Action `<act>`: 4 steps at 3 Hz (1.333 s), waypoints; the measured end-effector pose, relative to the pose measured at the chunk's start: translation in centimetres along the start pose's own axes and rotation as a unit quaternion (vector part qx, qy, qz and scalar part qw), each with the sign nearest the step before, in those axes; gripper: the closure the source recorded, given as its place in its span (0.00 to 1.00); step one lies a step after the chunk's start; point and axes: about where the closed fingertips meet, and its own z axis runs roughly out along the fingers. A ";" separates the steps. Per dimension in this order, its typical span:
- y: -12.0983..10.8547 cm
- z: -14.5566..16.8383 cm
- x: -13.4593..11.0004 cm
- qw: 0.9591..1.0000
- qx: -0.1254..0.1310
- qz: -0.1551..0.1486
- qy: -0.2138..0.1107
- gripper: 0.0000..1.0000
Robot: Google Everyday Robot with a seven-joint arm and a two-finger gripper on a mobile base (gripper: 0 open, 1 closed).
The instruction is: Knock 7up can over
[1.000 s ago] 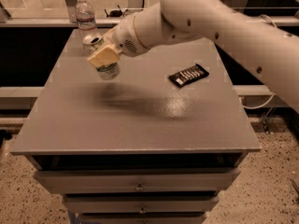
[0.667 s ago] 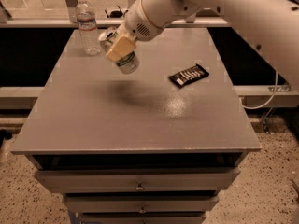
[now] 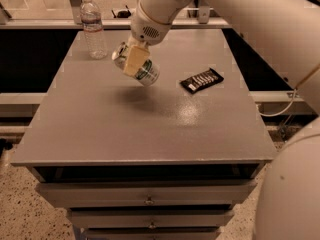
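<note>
The 7up can [image 3: 145, 72] is white and silver with green markings. It hangs tilted above the grey table [image 3: 150, 129], silver top toward the upper left, and casts a shadow on the surface below. My gripper [image 3: 133, 62] comes down from the white arm at the top and is starting to open on the can, with a cream finger [image 3: 134, 61] across its side. The can is just right of the water bottle and left of the black packet.
A clear plastic water bottle [image 3: 93, 26] stands upright at the table's back left. A black snack packet [image 3: 201, 80] lies flat right of centre. Drawers [image 3: 148, 199] sit under the table top. My white arm fills the upper right.
My arm has swung to the right, away from the water bottle, carrying the tilted can with it toward the middle of the table.
</note>
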 end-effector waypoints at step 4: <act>2.4 7.9 -1.0 0.994 -0.092 -0.047 0.047 0.00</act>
